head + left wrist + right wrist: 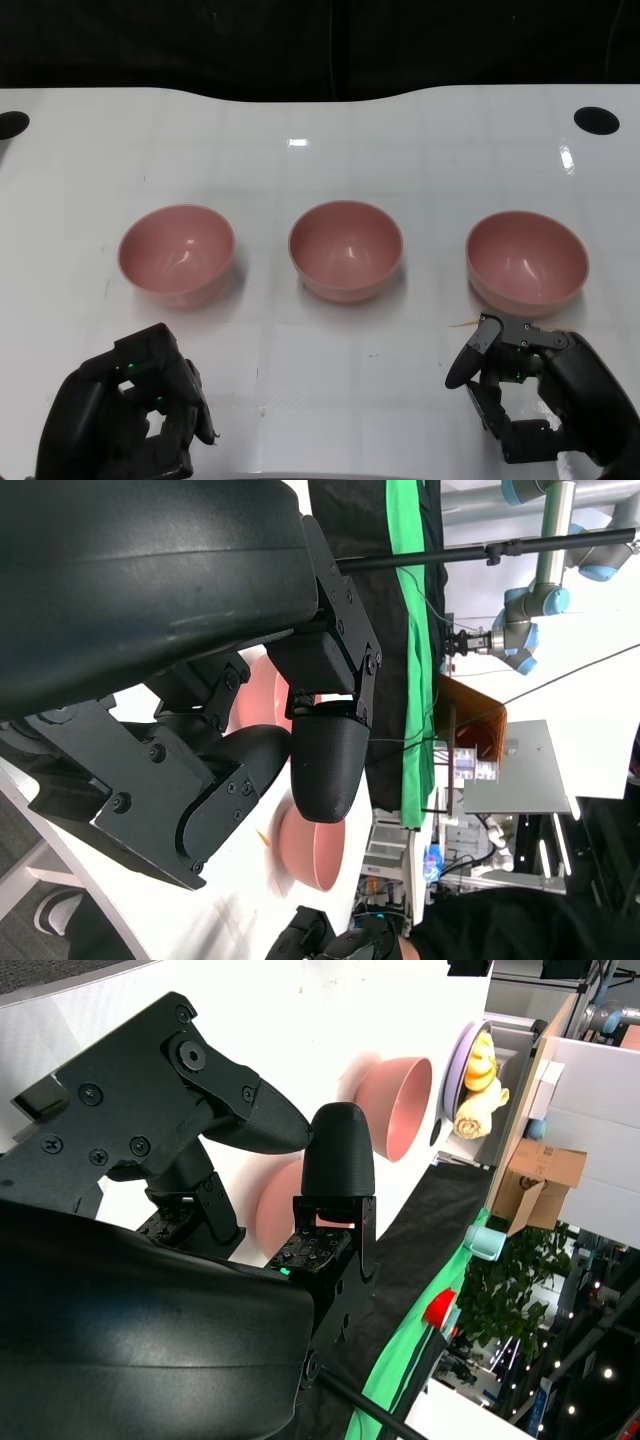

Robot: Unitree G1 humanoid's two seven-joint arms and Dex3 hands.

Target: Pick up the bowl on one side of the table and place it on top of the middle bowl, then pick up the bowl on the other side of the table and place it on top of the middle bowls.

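Observation:
Three pink bowls stand in a row on the white table: the left bowl, the middle bowl and the right bowl. All are upright, empty and apart from each other. My left hand hovers near the front edge, in front of the left bowl, holding nothing. My right hand sits just in front of the right bowl with its fingers closed and empty. Past the black fingers in the left wrist view is a pink bowl. The right wrist view shows another pink bowl beyond the fingers.
Two round black holes mark the table's far corners. A thin tan sliver lies on the table by the right bowl. A dark backdrop runs behind the far edge.

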